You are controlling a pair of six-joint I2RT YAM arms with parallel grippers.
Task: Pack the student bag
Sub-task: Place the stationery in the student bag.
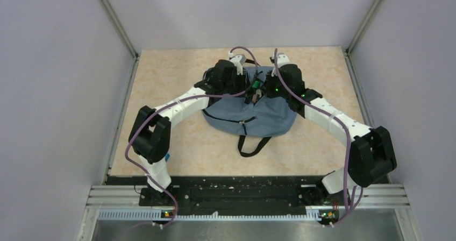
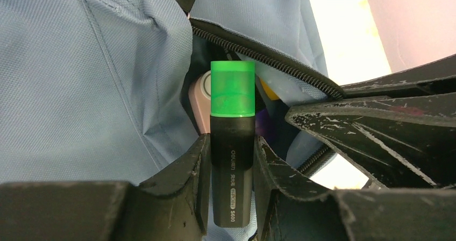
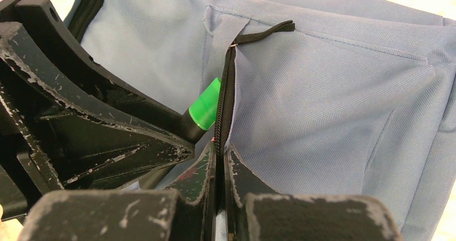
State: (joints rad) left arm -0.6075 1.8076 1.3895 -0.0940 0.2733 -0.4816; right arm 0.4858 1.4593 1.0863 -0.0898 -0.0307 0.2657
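Tabletop [image 1: 177,69] bears the student bag [image 1: 263,114] at its middle, zipper mouth open. The right gripper [image 3: 220,149] is pressed together, apparently nipping the zipper edge; the left gripper [image 2: 231,144] pinches a green-capped black highlighter [image 2: 232,117], cap at that opening.

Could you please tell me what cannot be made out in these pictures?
- Left wrist view: what lies inside the slate-blue fabric backpack; the black highlighter with green cap in the left gripper blocks its opening, leaving pink and yellow slivers.
- Top view: the opening, under both wrists.
- Right wrist view: the highlighter's barrel, behind the left gripper; the right gripper covers the zip edge it pinches.
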